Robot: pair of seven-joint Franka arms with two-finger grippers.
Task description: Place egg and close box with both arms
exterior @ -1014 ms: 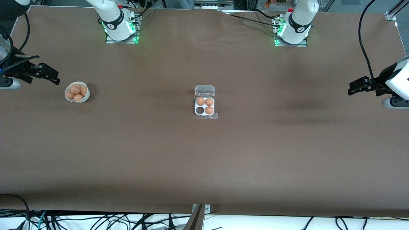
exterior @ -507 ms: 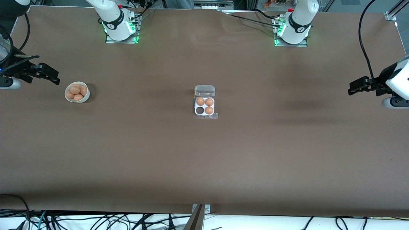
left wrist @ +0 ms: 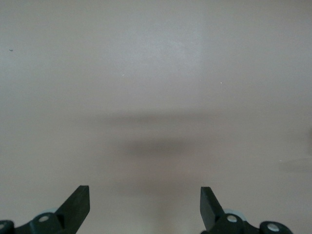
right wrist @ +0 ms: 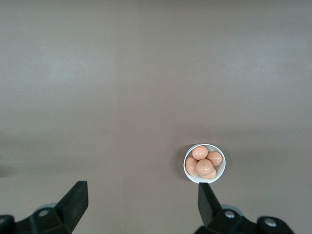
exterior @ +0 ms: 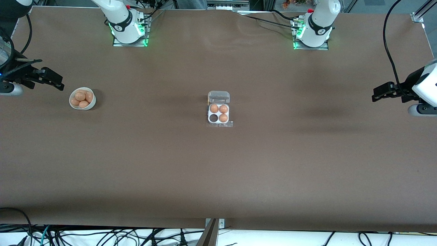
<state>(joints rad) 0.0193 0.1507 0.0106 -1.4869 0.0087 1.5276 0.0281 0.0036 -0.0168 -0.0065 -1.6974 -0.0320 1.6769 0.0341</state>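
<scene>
Your right gripper [exterior: 51,80] hangs with fingers apart at its end of the table, just beside the bowl [exterior: 82,99] of eggs [exterior: 81,96]. The box [exterior: 218,109] sits mid-table, lid up, one cell empty. The left gripper [exterior: 384,92] waits spread over its own end, well apart from both.

Matt brown table [exterior: 218,171]; clear glossy plastic lid [exterior: 219,96] on the box [exterior: 219,118]; smooth eggs [exterior: 82,99] in a glossy white bowl [exterior: 91,104].

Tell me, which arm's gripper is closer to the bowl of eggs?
The right. The right gripper hangs open just beside the bowl, at the right arm's end of the table. The left gripper, also open, waits at the left arm's end, past the box.
</scene>
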